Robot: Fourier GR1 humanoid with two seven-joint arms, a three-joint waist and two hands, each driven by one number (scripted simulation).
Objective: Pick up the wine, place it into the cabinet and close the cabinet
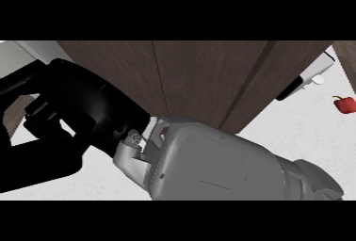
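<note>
My right hand (83,106) fills the left of the head view as a large black shape very close to the camera. Its grey forearm (208,164) comes in from the lower right. The hand lies against the left part of the dark wooden cabinet (201,75), whose front panels run across the top of the view. The cabinet's right panel (278,84) stands at a slant to the others. No wine bottle shows anywhere; the hand and forearm hide much of the counter. My left hand does not show.
A red bell pepper (344,104) lies on the pale counter (299,136) at the far right. A white object with a dark edge (309,77) sits beside the cabinet's right panel.
</note>
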